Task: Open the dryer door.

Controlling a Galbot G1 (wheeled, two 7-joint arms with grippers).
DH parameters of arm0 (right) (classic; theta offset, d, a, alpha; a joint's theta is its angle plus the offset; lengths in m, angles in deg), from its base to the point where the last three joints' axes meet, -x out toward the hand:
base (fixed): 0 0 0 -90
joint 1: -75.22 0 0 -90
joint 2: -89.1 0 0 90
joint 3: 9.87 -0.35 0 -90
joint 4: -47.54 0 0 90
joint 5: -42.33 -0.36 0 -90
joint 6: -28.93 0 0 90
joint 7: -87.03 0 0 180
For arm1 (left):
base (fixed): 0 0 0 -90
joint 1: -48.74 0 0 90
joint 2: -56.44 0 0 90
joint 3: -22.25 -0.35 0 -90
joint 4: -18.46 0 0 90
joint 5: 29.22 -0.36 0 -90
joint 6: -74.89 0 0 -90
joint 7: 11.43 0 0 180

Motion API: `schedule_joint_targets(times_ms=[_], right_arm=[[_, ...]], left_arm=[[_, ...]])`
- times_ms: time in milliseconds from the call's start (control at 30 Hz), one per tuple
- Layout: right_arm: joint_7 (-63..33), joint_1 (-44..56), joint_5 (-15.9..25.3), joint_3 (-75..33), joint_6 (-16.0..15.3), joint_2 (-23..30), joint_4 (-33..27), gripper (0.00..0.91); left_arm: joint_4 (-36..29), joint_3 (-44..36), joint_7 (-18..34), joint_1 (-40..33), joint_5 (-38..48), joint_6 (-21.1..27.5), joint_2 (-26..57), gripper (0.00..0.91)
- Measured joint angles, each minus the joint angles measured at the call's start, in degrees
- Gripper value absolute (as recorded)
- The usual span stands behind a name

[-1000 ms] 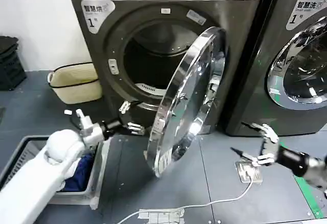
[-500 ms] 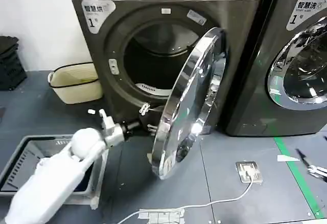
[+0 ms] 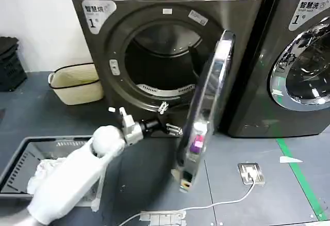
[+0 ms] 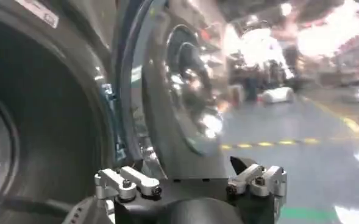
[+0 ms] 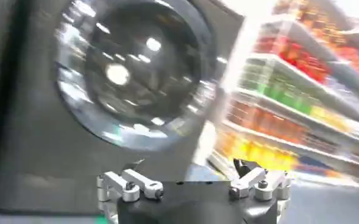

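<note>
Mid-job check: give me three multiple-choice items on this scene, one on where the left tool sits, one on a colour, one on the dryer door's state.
1. Where is the left tool?
A. just inside the swung door, before the drum opening
B. in the basket
C. on the second machine

2. What colour is the sticker on the chrome-ringed round dryer door?
A. green
B. pink
C. blue

3. The door is:
A. latched shut
B. barely cracked
C. swung wide, seen edge-on

Answers: 1 A, the open tool sits beside the door's inner face; 2 B, a pink patch shows low on the door; 3 C, the drum opening is fully exposed.
</note>
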Motion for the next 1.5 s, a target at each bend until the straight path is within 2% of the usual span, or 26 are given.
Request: schedule_joint_targets(times_ms=[167,300,367,500,667,1100,1500], right_arm=[[-10.5,0.5,4.4,-2.1,-4.4,3.9,0.5,0.907],[-17.3,0.2,5.5,-4.4,-8.5,7.0,1.6,0.907],[-19.9,0.1,5.9,-5.2,-9.4,8.5,2.1,0.907],[-24.2,-0.6,6.8,-6.4,-8.2,9.6,2.7,0.907],[-27.1,-1.1,6.7,-7.3,-8.0,9.6,3.2,0.907],[-27.5,-1.2,5.7,-10.1,-6.0,9.5,2.6,0.907],[-27.1,-2.0,5.5,-10.8,-5.7,9.5,3.6,0.907]], left_arm=[[1.3,-2.3,0.1,-2.0,0.0,-0.1,-1.7,0.907],[2.3,-4.4,0.1,-3.9,0.0,-0.4,-3.3,0.907],[2.9,-5.4,0.1,-4.8,-0.1,-0.5,-4.2,0.907],[4.4,-7.2,0.4,-6.6,-0.1,-0.8,-5.8,0.907],[6.4,-9.3,1.0,-8.6,-0.6,-1.4,-7.7,0.907],[13.5,-14.0,5.0,-13.3,-3.8,-2.1,-14.9,0.907],[20.3,-14.9,8.1,-15.7,-7.1,-1.2,-23.5,0.907]])
